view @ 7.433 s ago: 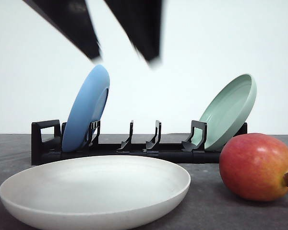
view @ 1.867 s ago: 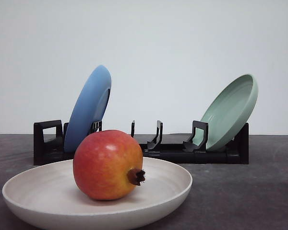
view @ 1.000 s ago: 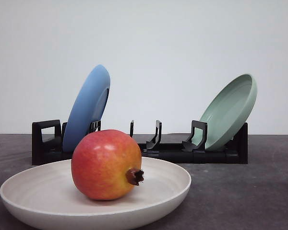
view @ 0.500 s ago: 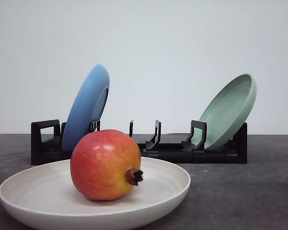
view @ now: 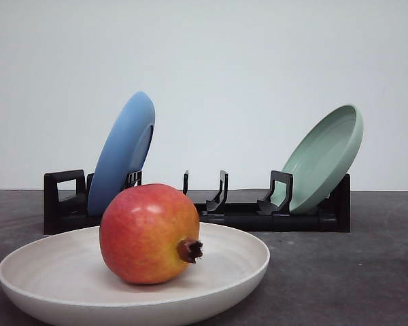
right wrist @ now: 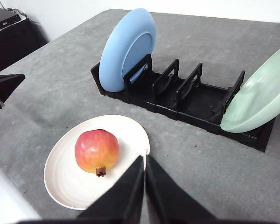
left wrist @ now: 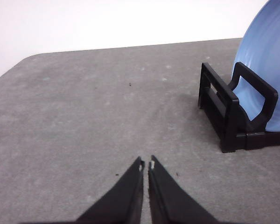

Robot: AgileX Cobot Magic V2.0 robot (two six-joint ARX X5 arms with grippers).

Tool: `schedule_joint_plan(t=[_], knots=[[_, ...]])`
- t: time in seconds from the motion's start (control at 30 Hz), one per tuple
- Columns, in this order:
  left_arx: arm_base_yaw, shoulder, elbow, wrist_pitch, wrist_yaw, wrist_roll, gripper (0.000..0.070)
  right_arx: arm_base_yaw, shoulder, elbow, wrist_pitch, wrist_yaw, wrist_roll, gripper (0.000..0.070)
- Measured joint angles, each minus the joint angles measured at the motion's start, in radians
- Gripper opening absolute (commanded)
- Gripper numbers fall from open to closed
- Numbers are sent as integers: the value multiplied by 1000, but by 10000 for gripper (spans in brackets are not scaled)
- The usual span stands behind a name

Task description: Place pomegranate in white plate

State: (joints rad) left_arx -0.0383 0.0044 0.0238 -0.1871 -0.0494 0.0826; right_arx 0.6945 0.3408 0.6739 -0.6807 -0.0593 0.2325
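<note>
We see the white plate (view: 224,292) cropped by the front view's bottom edge, the blue plate (left wrist: 270,70) cut at the left wrist frame's border, and the pale green plate (right wrist: 261,102) clipped likewise.

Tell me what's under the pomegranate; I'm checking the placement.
The pomegranate rests inside the white plate, near its middle in the front view. The plate sits on the grey table. The contact patch beneath the fruit is hidden.
</note>
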Motion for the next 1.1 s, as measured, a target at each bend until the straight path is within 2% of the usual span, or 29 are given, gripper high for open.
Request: schedule_joint_plan(t=[0.73, 0.83, 0.93, 1.1], knots=[[0, 0, 0, 0, 0, 0, 0, -15, 0, 0, 0, 0, 0, 0], [0, 0, 0, 1, 0, 0, 0, -99, -3, 0, 0, -19, -10, 0], [0, 0, 0, 1, 0, 0, 0, -219, -27, -29, 28, -15, -63, 0], [0, 0, 0, 1, 0, 0, 0, -429, -101, -207, 230, 10, -209, 0]])
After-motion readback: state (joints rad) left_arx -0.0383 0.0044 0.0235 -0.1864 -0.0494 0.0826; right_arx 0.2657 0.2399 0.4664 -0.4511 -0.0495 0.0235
